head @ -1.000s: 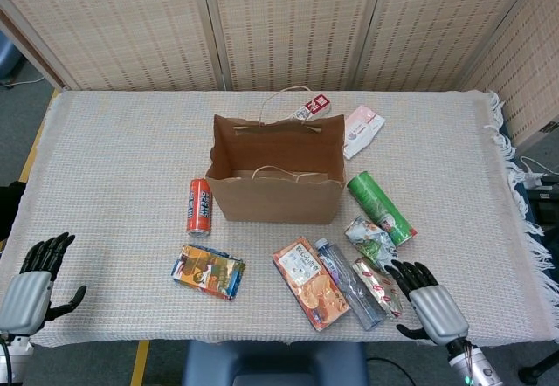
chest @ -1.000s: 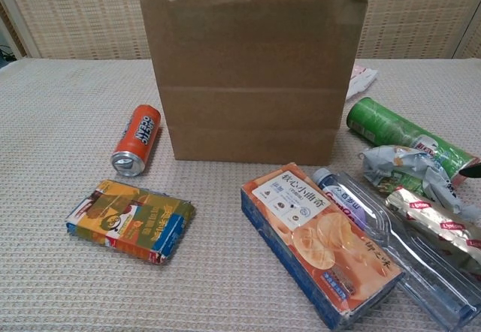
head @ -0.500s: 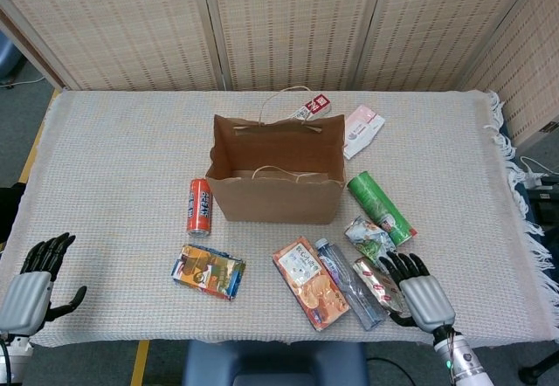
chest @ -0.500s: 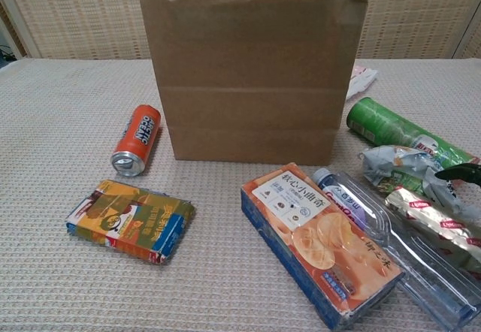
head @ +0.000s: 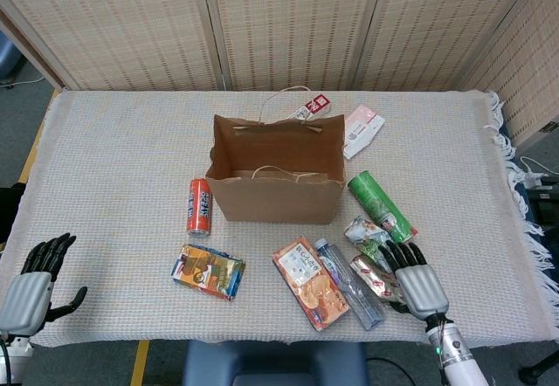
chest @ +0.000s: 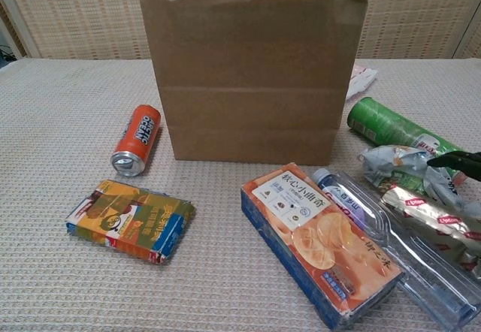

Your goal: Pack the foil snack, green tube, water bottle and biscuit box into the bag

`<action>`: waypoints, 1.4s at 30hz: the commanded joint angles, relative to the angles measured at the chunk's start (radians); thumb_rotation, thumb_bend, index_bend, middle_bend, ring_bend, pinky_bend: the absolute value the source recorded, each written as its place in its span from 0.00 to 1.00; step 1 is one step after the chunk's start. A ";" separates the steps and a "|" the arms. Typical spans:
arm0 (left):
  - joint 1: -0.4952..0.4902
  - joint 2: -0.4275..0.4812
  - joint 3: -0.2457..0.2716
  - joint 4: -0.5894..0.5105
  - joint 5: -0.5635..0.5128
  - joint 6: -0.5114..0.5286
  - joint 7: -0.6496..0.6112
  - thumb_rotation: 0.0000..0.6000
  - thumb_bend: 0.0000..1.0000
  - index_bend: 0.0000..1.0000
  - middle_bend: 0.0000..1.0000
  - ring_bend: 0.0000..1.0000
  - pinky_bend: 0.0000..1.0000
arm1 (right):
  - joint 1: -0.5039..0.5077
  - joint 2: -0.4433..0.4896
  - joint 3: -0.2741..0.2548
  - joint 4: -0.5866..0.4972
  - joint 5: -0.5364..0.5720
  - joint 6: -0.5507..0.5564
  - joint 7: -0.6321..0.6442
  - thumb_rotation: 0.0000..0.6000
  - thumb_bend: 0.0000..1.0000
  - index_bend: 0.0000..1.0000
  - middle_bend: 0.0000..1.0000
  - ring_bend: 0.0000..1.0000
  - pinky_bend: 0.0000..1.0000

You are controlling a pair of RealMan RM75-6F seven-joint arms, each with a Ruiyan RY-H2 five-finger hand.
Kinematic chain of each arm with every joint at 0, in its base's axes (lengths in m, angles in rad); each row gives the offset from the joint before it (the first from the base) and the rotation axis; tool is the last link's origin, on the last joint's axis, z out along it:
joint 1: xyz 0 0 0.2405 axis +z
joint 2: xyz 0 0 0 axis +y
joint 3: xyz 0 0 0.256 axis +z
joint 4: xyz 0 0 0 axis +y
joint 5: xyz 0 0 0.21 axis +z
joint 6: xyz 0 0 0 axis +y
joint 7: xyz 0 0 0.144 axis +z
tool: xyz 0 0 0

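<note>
The brown paper bag [head: 275, 192] [chest: 252, 69] stands upright and open at mid-table. Right of it lies the green tube [head: 378, 204] [chest: 391, 129]. A crumpled foil snack [head: 365, 234] [chest: 398, 167] sits just below the tube, with a long silver-red foil pack [head: 369, 276] [chest: 428, 213] beside it. The water bottle [head: 348, 283] [chest: 391, 245] and the orange biscuit box [head: 308, 283] [chest: 319, 242] lie side by side near the front edge. My right hand [head: 417, 279] [chest: 458, 161] hovers open with its fingers spread over the foil packs, holding nothing. At the front left corner my left hand [head: 31, 283] is open and empty.
An orange can [head: 200, 205] [chest: 137, 140] lies left of the bag. A colourful flat pack [head: 208, 272] [chest: 129, 219] sits in front of it. A white-pink packet [head: 362, 130] and a red tag [head: 316, 105] lie behind the bag. The table's fringed right edge [head: 515, 229] is near my right arm.
My right hand has moved up and left from the table's front edge to over the foil packs. The long foil pack has shifted slightly. The left hand has stayed put.
</note>
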 commanded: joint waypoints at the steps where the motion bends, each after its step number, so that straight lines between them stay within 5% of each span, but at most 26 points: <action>1: 0.000 0.001 0.001 -0.001 -0.001 -0.002 -0.004 1.00 0.33 0.00 0.00 0.00 0.01 | 0.018 -0.033 0.014 0.010 0.022 -0.002 -0.037 1.00 0.09 0.00 0.00 0.00 0.02; 8: -0.001 0.003 0.001 -0.001 0.001 -0.004 -0.007 1.00 0.33 0.00 0.00 0.00 0.01 | 0.037 -0.083 0.024 0.036 0.064 0.006 -0.108 1.00 0.22 0.17 0.09 0.05 0.13; 15: -0.002 0.005 0.002 -0.002 0.002 -0.006 -0.013 1.00 0.33 0.00 0.00 0.00 0.01 | 0.042 -0.090 0.017 0.055 0.080 0.017 -0.132 1.00 0.42 0.52 0.41 0.42 0.59; 18: -0.002 0.006 0.003 -0.003 0.002 -0.006 -0.013 1.00 0.33 0.00 0.00 0.00 0.01 | 0.044 -0.088 0.014 0.056 0.066 0.024 -0.114 1.00 0.49 0.65 0.51 0.54 0.71; 27: -0.002 0.006 0.003 -0.005 -0.001 -0.009 -0.011 1.00 0.33 0.00 0.00 0.00 0.01 | 0.047 -0.037 0.036 0.017 0.016 0.064 -0.009 1.00 0.63 0.76 0.59 0.61 0.76; 42: -0.002 0.006 0.001 -0.009 -0.008 -0.010 -0.008 1.00 0.33 0.00 0.00 0.00 0.01 | 0.056 0.083 0.102 -0.138 -0.032 0.131 0.109 1.00 0.68 0.81 0.62 0.63 0.79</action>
